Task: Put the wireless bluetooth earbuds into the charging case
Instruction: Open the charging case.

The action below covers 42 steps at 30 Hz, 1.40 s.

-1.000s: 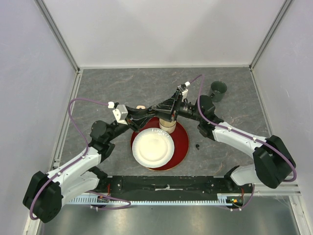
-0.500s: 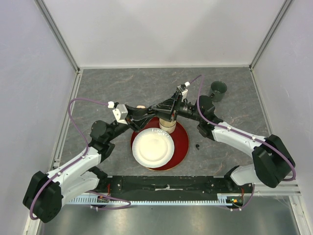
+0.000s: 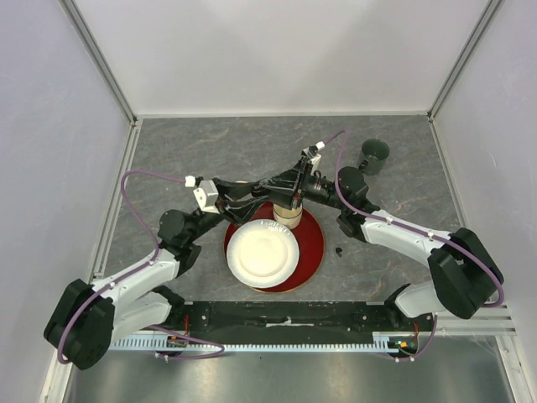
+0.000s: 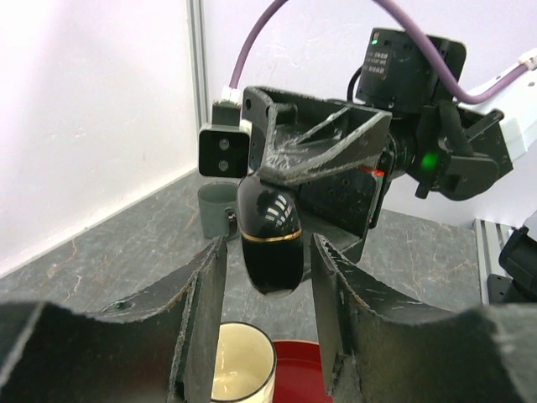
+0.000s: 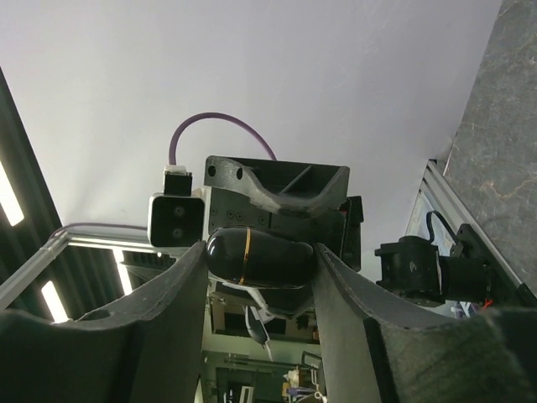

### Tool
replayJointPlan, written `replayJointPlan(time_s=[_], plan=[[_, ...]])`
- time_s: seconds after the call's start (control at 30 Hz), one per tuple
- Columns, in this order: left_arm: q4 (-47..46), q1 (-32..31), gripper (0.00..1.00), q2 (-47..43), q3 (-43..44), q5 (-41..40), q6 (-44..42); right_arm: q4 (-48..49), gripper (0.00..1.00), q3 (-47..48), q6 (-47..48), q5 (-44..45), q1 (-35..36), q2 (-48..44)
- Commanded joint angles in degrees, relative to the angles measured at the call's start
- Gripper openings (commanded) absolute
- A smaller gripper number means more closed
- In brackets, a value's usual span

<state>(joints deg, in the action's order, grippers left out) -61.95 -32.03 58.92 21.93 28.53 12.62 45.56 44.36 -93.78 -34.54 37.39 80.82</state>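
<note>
Charging case [image 5: 258, 257]: black, gold band, clenched between right gripper [image 5: 260, 267] fingers. Left gripper [image 4: 268, 260]: released, fingers flanking the case, gap either side. Black earbud [image 3: 339, 250]: tiny, on table [image 3: 403, 168], well apart from all fingers. Other earbuds: not made out.

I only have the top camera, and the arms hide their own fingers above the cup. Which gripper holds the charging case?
Observer: The right gripper does. Its wrist view shows the black case pinched crosswise in its grip.
Operator: And the left one?
Observer: The left gripper is open. Its wrist view shows a gap on either side of the case.
Operator: Is the case open or closed?
Observer: It looks closed. The gold band runs unbroken across the side that shows.
</note>
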Motion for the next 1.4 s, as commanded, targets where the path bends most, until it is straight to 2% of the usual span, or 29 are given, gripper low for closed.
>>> replayJointPlan(time_s=[0.0,0.4,0.47,0.63,0.77,1.13,1.37], plan=[[-9.3,-0.8,0.51,1.0,-0.3,-2.3,1.3,4.9,0.23,-0.4,-1.9,0.9,0.4,0.7],[-11.0,-2.1,0.47,4.0,0.1,-3.0,1.7,8.8,0.22,-1.4,-4.7,1.8,0.8,0.7],[-11.4,-2.2,0.42,4.1,0.0,-3.7,1.7,9.1,0.22,-1.5,-4.8,1.8,0.8,0.8],[-12.5,-2.7,0.36,4.6,-0.2,-5.2,1.5,10.2,0.22,-2.0,-5.5,1.3,1.2,1.6],[-13.1,-2.9,0.42,5.1,-0.1,-5.2,1.8,10.2,0.21,-2.2,-5.7,1.7,1.5,2.0],[-12.2,-3.1,0.4,5.3,0.3,-4.8,2.2,12.4,0.21,-2.9,-6.2,2.6,1.7,2.0],[-10.1,-3.1,0.48,4.7,0.4,-5.0,2.1,14.8,0.2,-2.7,-6.5,3.4,1.7,1.3]])
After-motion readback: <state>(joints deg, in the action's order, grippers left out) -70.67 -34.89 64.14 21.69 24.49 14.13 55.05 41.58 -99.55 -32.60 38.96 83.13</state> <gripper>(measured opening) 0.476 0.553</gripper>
